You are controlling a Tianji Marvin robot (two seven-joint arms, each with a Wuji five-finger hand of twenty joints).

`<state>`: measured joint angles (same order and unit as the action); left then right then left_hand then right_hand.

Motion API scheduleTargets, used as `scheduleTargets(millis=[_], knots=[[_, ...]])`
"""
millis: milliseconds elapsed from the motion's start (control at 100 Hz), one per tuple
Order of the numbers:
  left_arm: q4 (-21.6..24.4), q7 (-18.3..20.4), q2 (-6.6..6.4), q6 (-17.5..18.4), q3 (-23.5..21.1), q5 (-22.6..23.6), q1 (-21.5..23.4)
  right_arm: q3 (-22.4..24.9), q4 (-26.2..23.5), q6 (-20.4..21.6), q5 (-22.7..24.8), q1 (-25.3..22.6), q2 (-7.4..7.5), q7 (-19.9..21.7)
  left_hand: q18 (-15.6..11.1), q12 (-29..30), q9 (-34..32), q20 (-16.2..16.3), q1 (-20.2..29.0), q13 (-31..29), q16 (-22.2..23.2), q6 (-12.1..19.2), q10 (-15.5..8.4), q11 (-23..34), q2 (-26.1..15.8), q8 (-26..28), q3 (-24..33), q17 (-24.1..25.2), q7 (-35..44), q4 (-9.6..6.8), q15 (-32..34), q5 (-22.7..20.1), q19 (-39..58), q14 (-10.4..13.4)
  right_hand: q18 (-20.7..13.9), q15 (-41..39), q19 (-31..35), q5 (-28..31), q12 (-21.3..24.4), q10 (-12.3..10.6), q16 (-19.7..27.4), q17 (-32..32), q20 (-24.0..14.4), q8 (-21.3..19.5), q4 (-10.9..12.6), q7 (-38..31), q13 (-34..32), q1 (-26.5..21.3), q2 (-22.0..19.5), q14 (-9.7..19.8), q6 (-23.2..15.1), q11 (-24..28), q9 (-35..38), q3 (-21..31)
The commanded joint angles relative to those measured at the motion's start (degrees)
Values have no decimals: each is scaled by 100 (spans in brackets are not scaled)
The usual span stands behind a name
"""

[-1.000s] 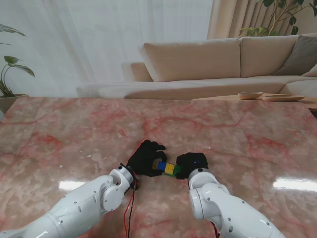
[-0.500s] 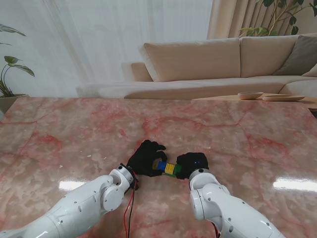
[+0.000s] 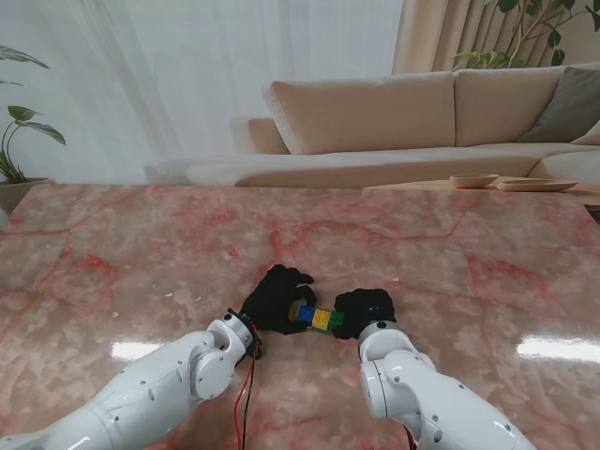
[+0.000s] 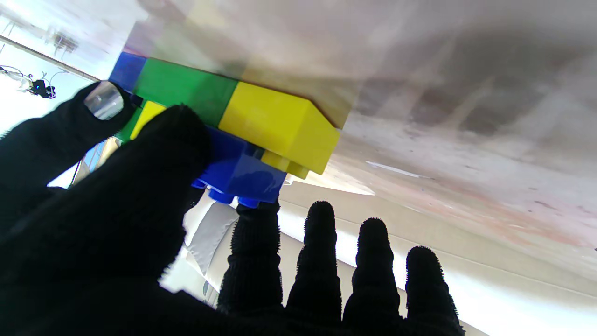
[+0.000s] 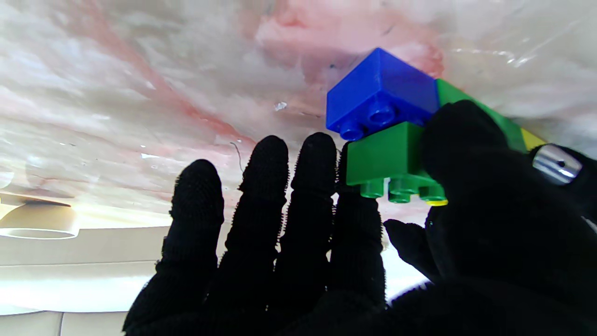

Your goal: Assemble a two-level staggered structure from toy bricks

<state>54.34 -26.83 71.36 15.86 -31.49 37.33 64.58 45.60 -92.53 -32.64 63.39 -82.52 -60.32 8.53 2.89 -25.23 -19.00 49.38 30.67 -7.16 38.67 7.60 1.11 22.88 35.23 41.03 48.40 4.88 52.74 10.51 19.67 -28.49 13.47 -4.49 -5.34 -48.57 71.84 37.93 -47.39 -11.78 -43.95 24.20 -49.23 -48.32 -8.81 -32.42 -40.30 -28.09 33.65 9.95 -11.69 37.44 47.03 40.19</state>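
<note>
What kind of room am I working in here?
Likely a home living room: a beige sofa behind the marble table, sheer curtains at the window, and a houseplant to my left.

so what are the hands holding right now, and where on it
Both grip the brick structure on the table: left hand at its left end, right hand at its right end.
</note>
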Motion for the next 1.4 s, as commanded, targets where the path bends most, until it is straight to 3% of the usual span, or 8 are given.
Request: scheduleTargets(millis=[0, 740, 1120, 1390], knots=[[-321, 96, -31, -37, 122, 38, 243, 8, 4, 18, -13, -69, 0, 101, 6, -33, -74, -44, -220, -96, 0, 127, -88, -88, -131, 123, 39, 42, 137, -214, -87, 89, -44, -79, -117, -69, 19, -25, -75, -47, -51, -6, -150, -109, 241, 45, 79, 142, -24, 53, -12, 91, 15, -48], [-283, 126, -48, -53, 105, 44, 265, 73, 12, 95, -41, -196, -21, -109, 5, -32, -73, -44, -222, -97, -1, 120, -90, -88, -137, 121, 47, 42, 127, -220, -86, 97, -43, -78, -151, 17, -40, -206, -8, -31, -25, -65, -134, -108, 255, 154, 227, 251, -30, 48, 46, -23, -208, -213], [-308, 106, -40, -32, 109, 41, 253, 104, -44, 139, 14, -227, -5, -25, -1, -30, -52, -45, -246, -90, -1, 95, -81, -92, -161, 122, 69, 41, 108, -260, -88, 124, -42, -75, -231, 100, -173, -993, 104, 96, 1, -255, -117, 132, 348, 774, 645, 530, 61, 70, 442, -245, -1056, -585], [-283, 123, -54, -41, 98, 54, 263, 445, -481, 262, 54, -578, -26, -81, -2, -30, -52, -41, -254, -95, -1, 94, -89, -90, -155, 129, 81, 41, 106, -273, -89, 125, -38, -76, -326, 127, -309, -1454, 286, 231, 33, -423, -143, 258, 443, 1220, 1005, 1050, -8, 89, 766, -373, -1714, -588]])
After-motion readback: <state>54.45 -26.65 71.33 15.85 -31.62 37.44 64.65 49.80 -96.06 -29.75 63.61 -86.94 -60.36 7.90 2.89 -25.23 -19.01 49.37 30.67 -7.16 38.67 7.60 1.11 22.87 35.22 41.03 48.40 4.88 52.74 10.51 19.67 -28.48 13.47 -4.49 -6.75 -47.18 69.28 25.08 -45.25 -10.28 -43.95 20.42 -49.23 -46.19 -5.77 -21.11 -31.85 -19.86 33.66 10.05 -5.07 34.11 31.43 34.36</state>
